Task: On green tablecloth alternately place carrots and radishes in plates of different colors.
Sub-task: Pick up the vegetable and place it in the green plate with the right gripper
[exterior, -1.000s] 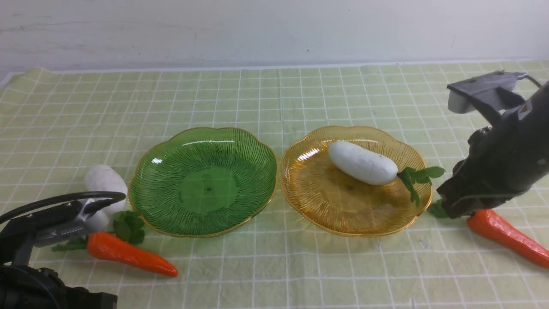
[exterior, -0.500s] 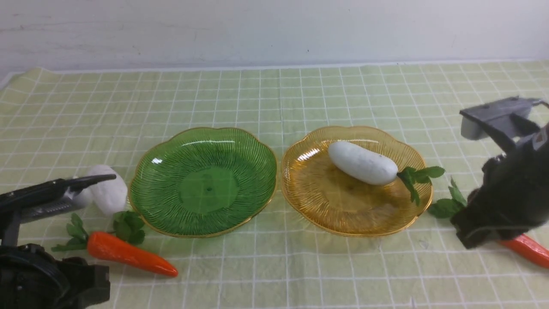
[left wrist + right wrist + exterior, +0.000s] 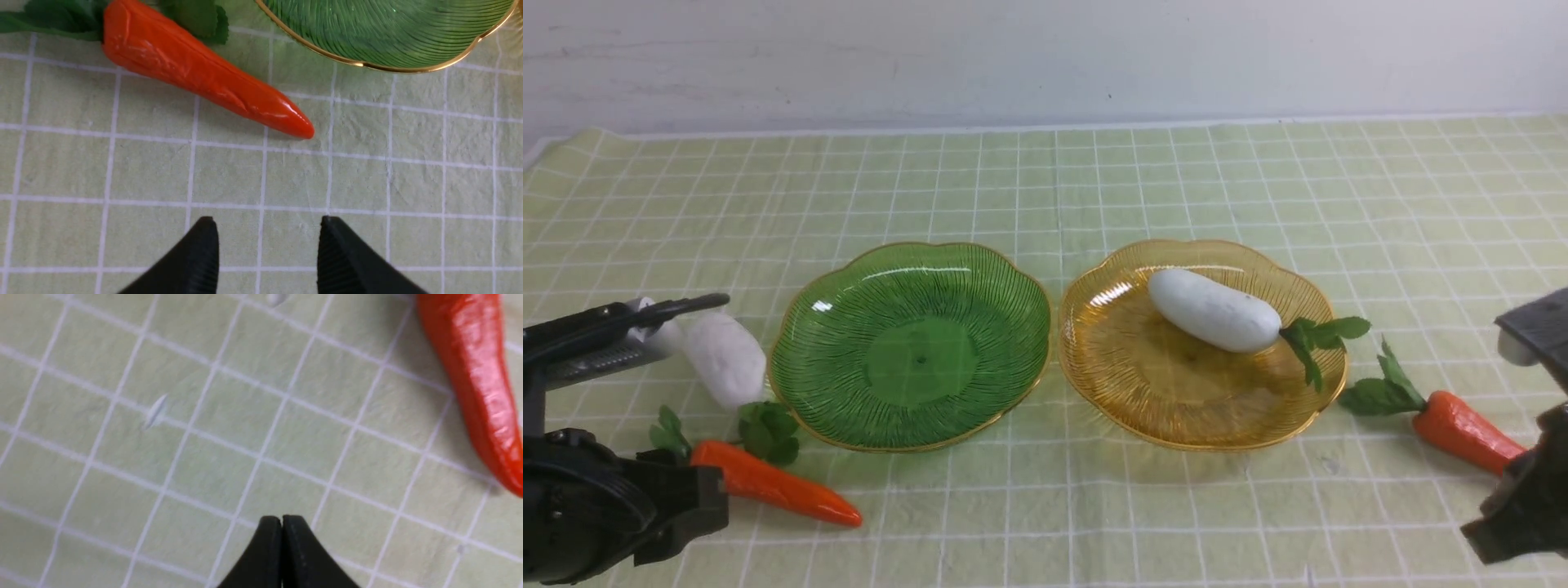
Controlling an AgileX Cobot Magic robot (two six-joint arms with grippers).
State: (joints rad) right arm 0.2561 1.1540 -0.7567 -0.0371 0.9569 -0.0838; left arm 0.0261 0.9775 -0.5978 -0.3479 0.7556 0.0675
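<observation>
1. The left claw (image 3: pixel 267 222) is released and empty, its jaws apart over bare tablecloth (image 3: pixel 1045 180). A second ago this arm stood over the leafy end of the left carrot (image 3: pixel 776 490); it has since moved slightly left and away from the near edge. The left carrot (image 3: pixel 196 69) lies ahead of the claw, its tip pointing toward the fingertips but clear of them, and has not shifted.
2. The left radish (image 3: pixel 723 359) lies beyond that carrot, just beside the green plate (image 3: pixel 915 343), and is less covered by the arm than before.
3. The green plate holds nothing.
4. The amber plate (image 3: pixel 1160 384) holds one radish (image 3: pixel 1213 310), leaves over the rim. No change.
5. The right carrot (image 3: pixel 1462 429) rests on the cloth, near the amber plate. The right arm, earlier over its leaves, has withdrawn to the near right edge.
6. The right claw (image 3: pixel 282 518) is clenched on nothing, fingertips meeting. The right carrot (image 3: pixel 474 375) lies ahead and to one side, apart from it.
</observation>
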